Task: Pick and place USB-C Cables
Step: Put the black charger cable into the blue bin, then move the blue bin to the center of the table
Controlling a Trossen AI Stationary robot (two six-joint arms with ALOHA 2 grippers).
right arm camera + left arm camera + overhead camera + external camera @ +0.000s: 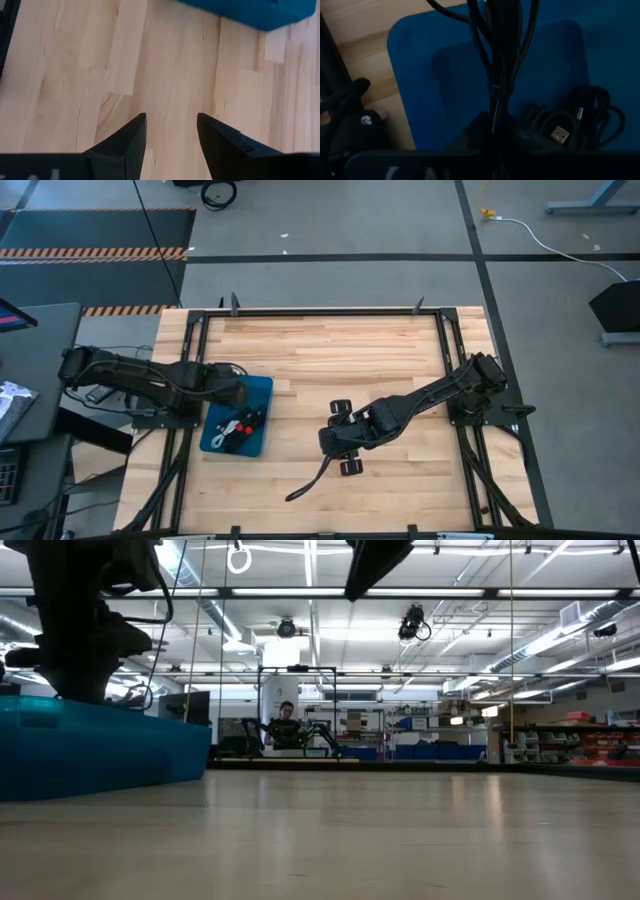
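Your left tool (243,392) hangs over the blue tray (262,388) at the table's (350,350) left side, clamped on one dark USB-C cable (496,65) that dangles above the tray floor. Below it you have a pile of cables (240,427) in the tray, black with red and white bits; you cannot count them apart. Your right tool (170,137) sits mid-table, its two fingers apart over bare wood, holding nothing.

cables (238,427) in tray (262,392), table's (340,350) left
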